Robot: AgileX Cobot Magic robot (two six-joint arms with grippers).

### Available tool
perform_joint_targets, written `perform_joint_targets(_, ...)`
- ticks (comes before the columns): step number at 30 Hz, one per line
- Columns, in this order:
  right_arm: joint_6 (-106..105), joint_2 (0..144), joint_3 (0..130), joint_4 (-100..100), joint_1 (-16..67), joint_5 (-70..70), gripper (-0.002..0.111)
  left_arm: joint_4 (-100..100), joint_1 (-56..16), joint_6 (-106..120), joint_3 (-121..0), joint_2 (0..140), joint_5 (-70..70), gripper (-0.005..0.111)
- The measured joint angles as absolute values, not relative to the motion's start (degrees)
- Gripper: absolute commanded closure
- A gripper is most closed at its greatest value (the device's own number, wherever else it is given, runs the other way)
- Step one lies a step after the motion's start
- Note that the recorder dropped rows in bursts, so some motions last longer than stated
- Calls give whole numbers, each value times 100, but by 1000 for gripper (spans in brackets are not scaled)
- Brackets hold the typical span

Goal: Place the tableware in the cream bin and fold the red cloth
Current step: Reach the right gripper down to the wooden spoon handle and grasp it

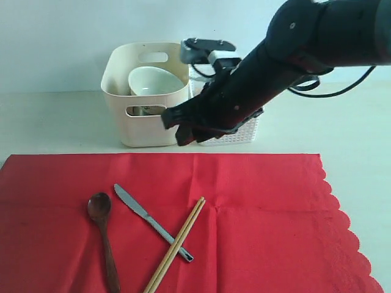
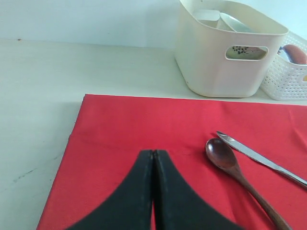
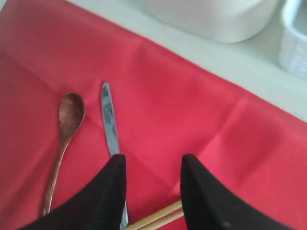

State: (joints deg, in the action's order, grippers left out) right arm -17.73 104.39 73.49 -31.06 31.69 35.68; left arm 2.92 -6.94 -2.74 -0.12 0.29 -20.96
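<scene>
Exterior view is showing the right pincer (image 1: 183, 137) hanging over the far edge of the red cloth (image 1: 263, 232), just in front of the cream bin (image 1: 142, 131) and the white lattice basket (image 1: 238, 137). Its fingers are standing apart with nothing between them. From the right wrist view, the metal knife (image 3: 109, 124) is lying beneath and just ahead of one finger. The dark wooden spoon (image 3: 67, 120) is lying beyond the knife on that same side, and the pair of wooden chopsticks (image 3: 153, 218) is crossing under the finger bases. The white bowl (image 1: 153, 82) is sitting tilted inside the bin, behind this pincer; a patterned patch showing through the handle cut-out is possibly its base. The left pincer (image 2: 154, 152) is pressed together, empty, hovering over the cloth with the spoon well ahead and to the right of its tip. The cloth is lying flat on the pale surface (image 1: 55, 122).
</scene>
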Motion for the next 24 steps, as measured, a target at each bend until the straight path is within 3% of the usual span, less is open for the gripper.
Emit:
perform_joint_targets(12, -1746, 10782, 7346, -2228, 4942, 3197, 67, 292, -694, -274, -12, 29, -2096, 107)
perform_joint_targets(24, -865, 11274, 7346, -1205, 5708, 2956, 68, 292, -694, -274, -12, 29, -2096, 107)
